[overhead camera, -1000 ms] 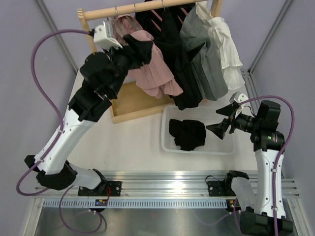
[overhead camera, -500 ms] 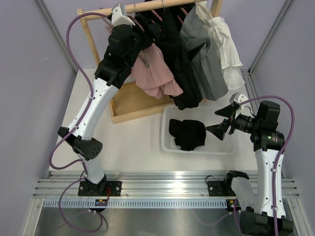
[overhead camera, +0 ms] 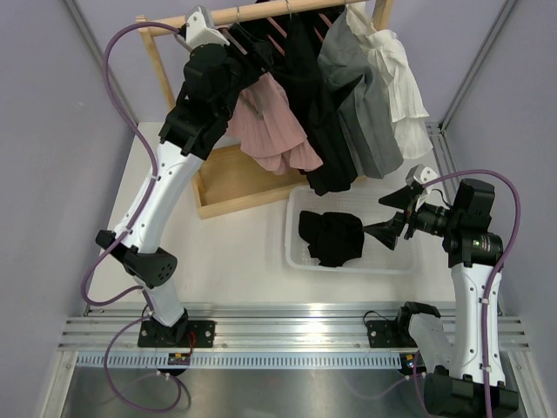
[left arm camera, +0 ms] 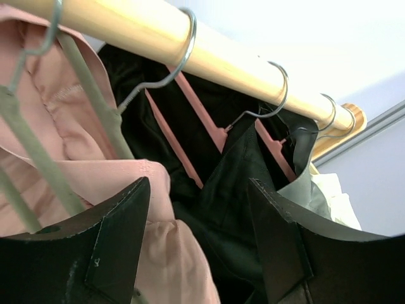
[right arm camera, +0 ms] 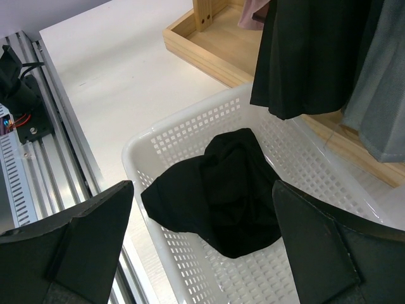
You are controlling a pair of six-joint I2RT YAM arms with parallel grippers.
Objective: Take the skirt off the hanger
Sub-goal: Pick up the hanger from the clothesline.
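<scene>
Several skirts hang from a wooden rod [overhead camera: 252,13]: a pink skirt [overhead camera: 274,131] on a grey-green hanger [left arm camera: 95,107], a black skirt [overhead camera: 318,113] on a pink hanger [left arm camera: 202,114], and a grey skirt [overhead camera: 365,104]. My left gripper [left arm camera: 199,250] is raised just under the rod. It is open, with the pink skirt's edge [left arm camera: 158,240] and black cloth [left arm camera: 234,209] showing between its fingers, and I cannot tell whether they touch. My right gripper [overhead camera: 376,215] is open over a white basket [overhead camera: 296,261], nothing between its fingers.
A black garment [right arm camera: 221,190] lies crumpled in the basket [right arm camera: 145,145]. A white garment [overhead camera: 402,83] hangs at the rod's right end. The rack's wooden base frame [overhead camera: 226,196] sits on the white table behind the basket. Metal rails [overhead camera: 278,318] run along the near edge.
My left arm has moved sideways at about the same height and is just under the rod. Right arm and basket have not moved.
</scene>
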